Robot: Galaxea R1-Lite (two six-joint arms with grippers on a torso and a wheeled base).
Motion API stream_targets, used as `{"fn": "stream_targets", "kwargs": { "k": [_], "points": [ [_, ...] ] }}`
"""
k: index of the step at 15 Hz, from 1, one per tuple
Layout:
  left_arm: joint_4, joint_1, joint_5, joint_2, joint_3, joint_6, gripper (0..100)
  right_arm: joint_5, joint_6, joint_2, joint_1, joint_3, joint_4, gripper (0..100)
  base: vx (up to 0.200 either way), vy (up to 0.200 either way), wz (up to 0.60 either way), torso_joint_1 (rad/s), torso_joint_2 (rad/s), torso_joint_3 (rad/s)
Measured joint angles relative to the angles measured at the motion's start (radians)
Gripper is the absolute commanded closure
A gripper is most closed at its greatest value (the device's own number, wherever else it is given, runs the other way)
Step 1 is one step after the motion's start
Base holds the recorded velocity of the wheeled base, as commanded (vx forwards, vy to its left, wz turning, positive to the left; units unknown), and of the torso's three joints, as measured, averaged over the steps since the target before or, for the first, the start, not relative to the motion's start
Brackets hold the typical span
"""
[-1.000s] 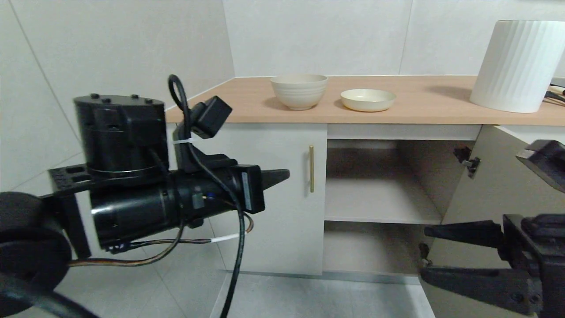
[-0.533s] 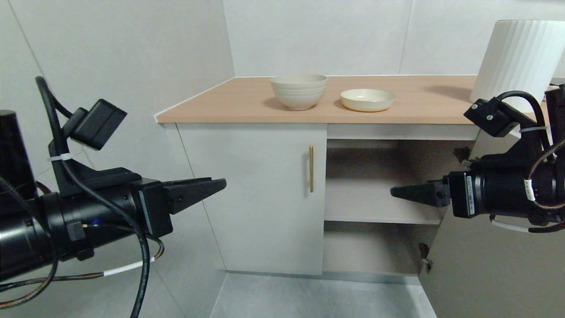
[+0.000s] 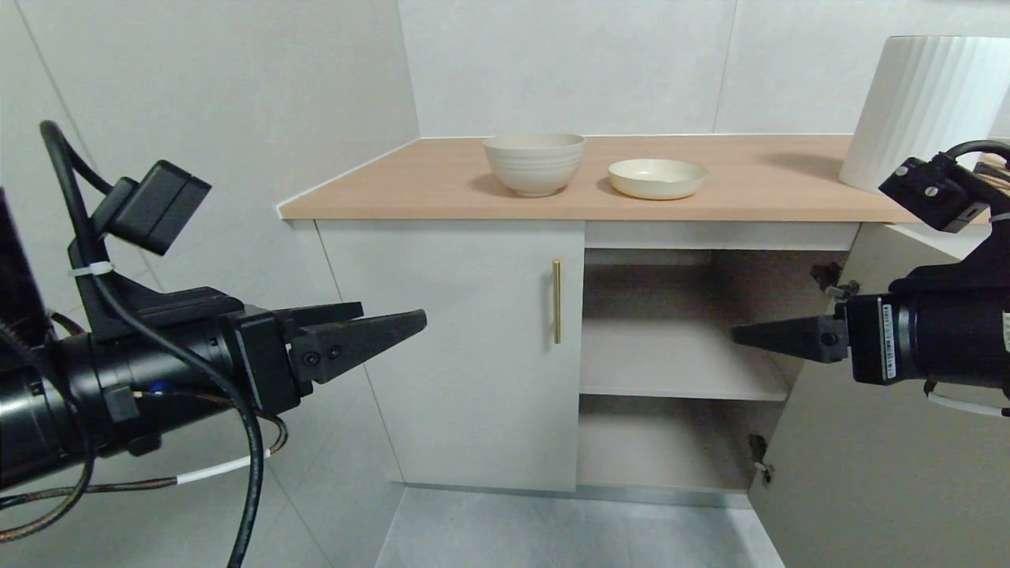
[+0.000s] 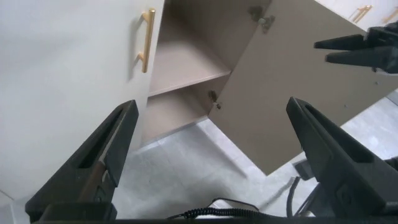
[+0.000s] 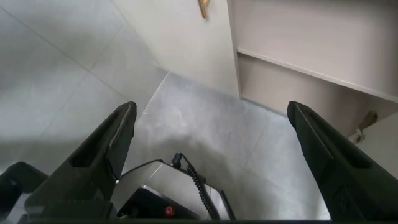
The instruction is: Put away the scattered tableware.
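A cream ribbed bowl (image 3: 534, 162) and a shallow cream dish (image 3: 656, 178) stand side by side on the wooden countertop (image 3: 410, 193). Both sit above the cabinet, near its middle. My left gripper (image 3: 394, 315) hangs level at the lower left, in front of the closed cabinet door and well below the bowl. Its fingers stand wide apart in the left wrist view (image 4: 211, 106), with nothing between them. My right gripper (image 3: 735, 336) points left in front of the open cabinet compartment, below the dish. It is open and empty in the right wrist view (image 5: 211, 107).
The cabinet's left door is closed, with a brass handle (image 3: 556, 301). Its right door (image 3: 860, 450) is swung open beside my right arm, baring two shelves (image 3: 678, 367). A tall white ribbed container (image 3: 923, 118) stands at the counter's right end. A tiled wall runs along the left.
Both arms moved to level poses. Over the last half second the left gripper edged right and the right gripper drew back to the right.
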Motion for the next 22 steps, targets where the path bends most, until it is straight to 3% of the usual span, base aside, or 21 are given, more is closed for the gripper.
{"fn": "stream_targets", "kwargs": {
  "k": [3, 16, 22],
  "points": [
    [0.001, 0.000, -0.006, -0.003, 0.000, 0.003, 0, -0.001, 0.000, -0.009, 0.002, -0.001, 0.003, 0, 0.000, 0.000, 0.00, 0.000, 0.00, 0.000],
    [0.007, 0.000, -0.007, 0.000, -0.001, 0.003, 0, 0.021, 0.000, -0.073, 0.003, 0.010, 0.014, 0, 0.200, 0.000, 0.00, 0.003, 0.00, 0.002],
    [-0.001, -0.004, -0.008, 0.000, 0.000, 0.001, 0, 0.060, -0.007, -0.106, 0.003, 0.033, 0.005, 0, 0.000, 0.000, 0.00, 0.000, 0.00, 0.000]
  ]
}}
